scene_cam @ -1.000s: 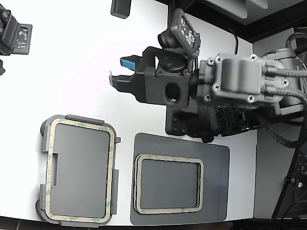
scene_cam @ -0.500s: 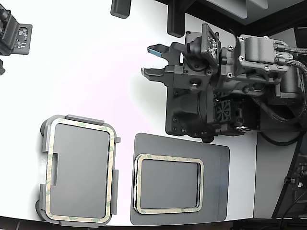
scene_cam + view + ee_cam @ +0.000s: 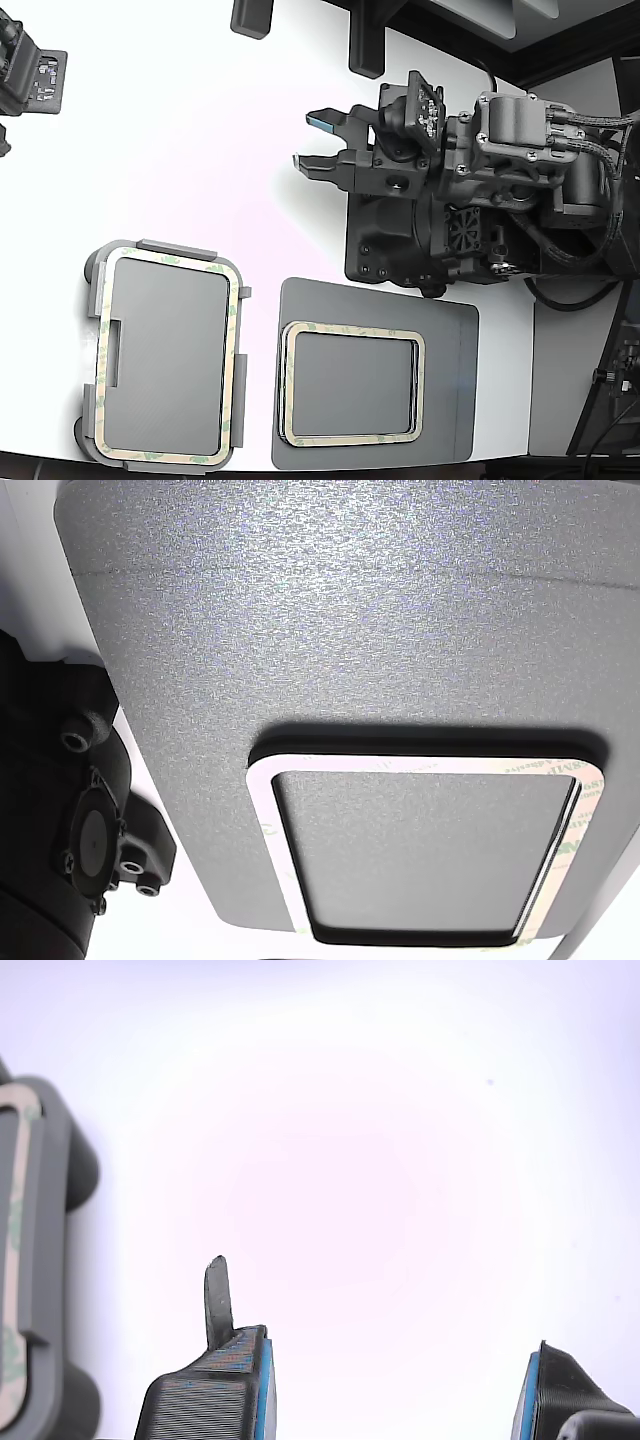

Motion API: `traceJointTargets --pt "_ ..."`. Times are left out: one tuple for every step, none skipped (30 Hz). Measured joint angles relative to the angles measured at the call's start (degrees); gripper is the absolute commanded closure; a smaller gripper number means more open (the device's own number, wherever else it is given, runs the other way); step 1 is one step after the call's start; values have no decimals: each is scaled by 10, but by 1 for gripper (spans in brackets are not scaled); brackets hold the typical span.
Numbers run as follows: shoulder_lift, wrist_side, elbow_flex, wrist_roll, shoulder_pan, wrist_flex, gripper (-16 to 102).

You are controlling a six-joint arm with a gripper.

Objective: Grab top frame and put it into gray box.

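Now tool spread wide, empty, over bare white table, well apart from gray box w/ frame.

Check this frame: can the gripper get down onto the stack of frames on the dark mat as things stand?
Probably yes. The gripper is open and holds nothing, and the top frame on the mat lies uncovered, with nothing above it.

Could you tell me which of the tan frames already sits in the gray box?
The frame at the exterior view's left, lining the gray box; the others are stacked on the dark mat.
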Motion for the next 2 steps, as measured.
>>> traceJointTargets --pt "0 0 0 0 0 0 -14" --pt "0 0 0 0 0 0 -14"
